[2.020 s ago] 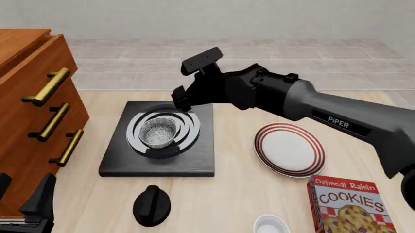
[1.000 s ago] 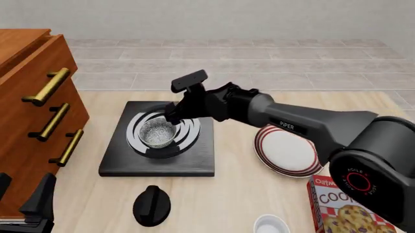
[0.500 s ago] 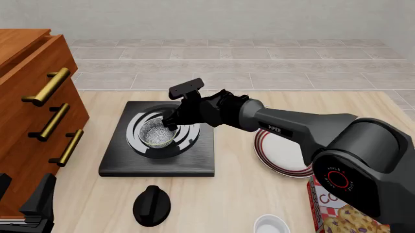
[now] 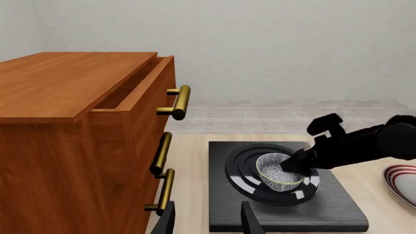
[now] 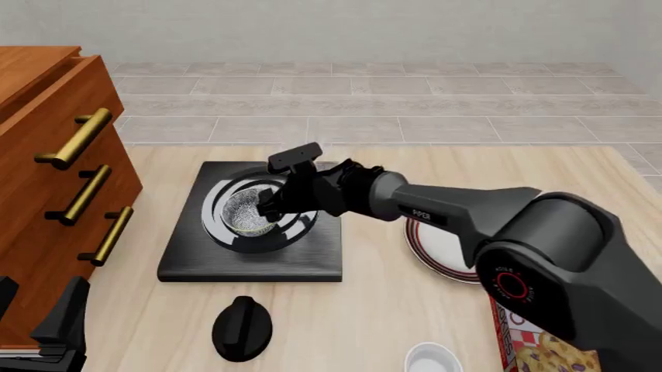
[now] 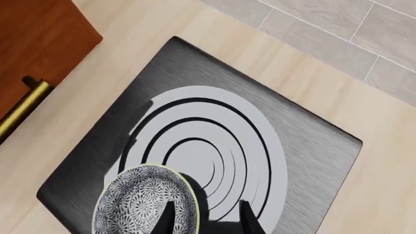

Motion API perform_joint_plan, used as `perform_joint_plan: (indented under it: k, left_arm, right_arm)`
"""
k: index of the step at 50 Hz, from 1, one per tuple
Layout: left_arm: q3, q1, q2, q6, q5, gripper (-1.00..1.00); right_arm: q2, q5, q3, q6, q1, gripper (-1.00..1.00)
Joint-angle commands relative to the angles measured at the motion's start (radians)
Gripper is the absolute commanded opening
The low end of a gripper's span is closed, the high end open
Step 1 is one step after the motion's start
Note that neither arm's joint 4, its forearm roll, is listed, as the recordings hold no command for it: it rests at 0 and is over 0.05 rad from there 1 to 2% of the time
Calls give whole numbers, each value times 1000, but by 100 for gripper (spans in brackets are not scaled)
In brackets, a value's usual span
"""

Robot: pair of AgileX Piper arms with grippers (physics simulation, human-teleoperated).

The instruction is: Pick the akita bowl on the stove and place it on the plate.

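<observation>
The akita bowl (image 5: 245,211) stands upright on the stove (image 5: 186,260), over the white burner rings. My right gripper (image 5: 271,206) has come down onto the bowl's right rim. In the right wrist view the gripper (image 6: 204,222) is open: one finger (image 6: 167,218) lies over the speckled inside of the bowl (image 6: 140,204), the other beyond its dark wall. The red-striped plate (image 5: 460,260) lies right of the stove, mostly hidden by the right arm. My left gripper (image 4: 208,222) is open and holds nothing, low at the table's near left (image 5: 46,325).
A wooden drawer cabinet (image 5: 52,194) with brass handles stands along the left, its top drawer slightly open. A black round knob (image 5: 241,328) and a plain white small bowl (image 5: 432,359) sit near the front edge. A cookies box (image 5: 528,353) shows at front right.
My right arm has stretched forward and lowered, bringing its gripper from above the stove's far side down onto the bowl's rim. The bowl and the left arm have stayed put.
</observation>
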State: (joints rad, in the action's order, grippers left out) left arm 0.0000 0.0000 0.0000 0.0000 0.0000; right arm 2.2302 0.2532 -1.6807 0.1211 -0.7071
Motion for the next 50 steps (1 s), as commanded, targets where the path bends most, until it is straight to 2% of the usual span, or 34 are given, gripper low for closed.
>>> perform_joint_plan:
  k: [1, 19, 21, 22, 23, 25, 29, 31, 38, 50]
  left_arm:
    - [0, 0, 0, 0, 0, 100]
    - [0, 0, 0, 0, 0, 100]
    - [0, 0, 0, 0, 0, 100]
    - [0, 0, 0, 0, 0, 100]
    - [0, 0, 0, 0, 0, 100]
    - [0, 0, 0, 0, 0, 100]
    - [0, 0, 0, 0, 0, 100]
    - [0, 0, 0, 0, 0, 100]
    - [0, 0, 0, 0, 0, 100]
    - [0, 0, 0, 0, 0, 100]
  right_arm:
    - [28, -3, -3, 18, -2, 100]
    - [64, -10, -3, 32, -8, 100]
    - [65, -15, 2, 49, -11, 100]
    - [40, -51, 51, 78, -37, 100]
    - [66, -17, 2, 52, 0, -100]
    - [38, -43, 46, 72, -30, -100]
    - [33, -44, 46, 73, -30, -100]
    - [31, -38, 38, 56, -22, -100]
    - [3, -54, 72, 68, -31, -100]
    - [-69, -29, 78, -3, 20, -100]
